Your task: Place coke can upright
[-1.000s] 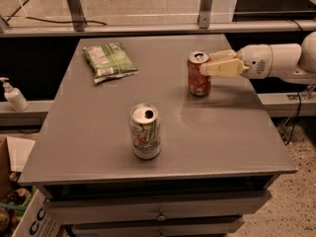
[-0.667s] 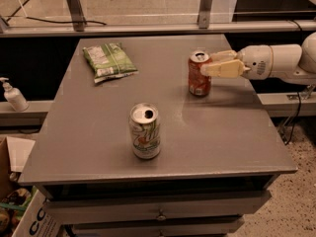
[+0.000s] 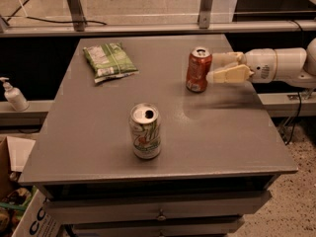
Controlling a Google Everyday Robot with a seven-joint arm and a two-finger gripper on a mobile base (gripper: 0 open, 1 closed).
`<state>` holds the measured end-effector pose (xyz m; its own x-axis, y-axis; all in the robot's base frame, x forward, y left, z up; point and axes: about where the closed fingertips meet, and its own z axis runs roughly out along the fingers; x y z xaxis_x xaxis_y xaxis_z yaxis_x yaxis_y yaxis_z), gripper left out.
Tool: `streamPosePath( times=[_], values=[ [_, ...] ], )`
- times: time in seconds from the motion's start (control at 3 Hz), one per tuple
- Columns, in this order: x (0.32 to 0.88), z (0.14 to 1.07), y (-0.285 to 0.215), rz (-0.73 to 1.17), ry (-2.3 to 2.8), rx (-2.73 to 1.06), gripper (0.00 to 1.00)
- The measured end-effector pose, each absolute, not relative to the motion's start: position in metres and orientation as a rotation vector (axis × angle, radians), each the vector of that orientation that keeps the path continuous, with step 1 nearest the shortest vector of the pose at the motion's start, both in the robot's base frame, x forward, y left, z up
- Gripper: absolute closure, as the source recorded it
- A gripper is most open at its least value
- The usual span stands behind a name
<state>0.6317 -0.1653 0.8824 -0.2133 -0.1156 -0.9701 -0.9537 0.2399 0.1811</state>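
The coke can (image 3: 198, 69), red-orange with a silver top, stands upright on the grey table (image 3: 222, 132) at the back right. My gripper (image 3: 211, 67) reaches in from the right at can height. Its cream fingers (image 3: 228, 75) are spread, with the tips right at the can's right side and no longer around it. The gripper holds nothing.
A white and green soda can (image 3: 145, 131) stands upright at the front middle of the table. A green snack bag (image 3: 108, 60) lies at the back left. A soap dispenser (image 3: 14, 95) stands on a ledge to the left. A cardboard box (image 3: 19, 201) sits on the floor at lower left.
The gripper has drawn back slightly to the right, so its fingers no longer overlap the coke can. The can now stands upright slightly farther back.
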Motion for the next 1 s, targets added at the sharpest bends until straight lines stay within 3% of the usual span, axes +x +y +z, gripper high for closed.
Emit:
streamPosePath(
  times=[1.0],
  values=[
    [0.628,0.862,-0.215,0.97,1.585,-1.007,0.0]
  ],
)
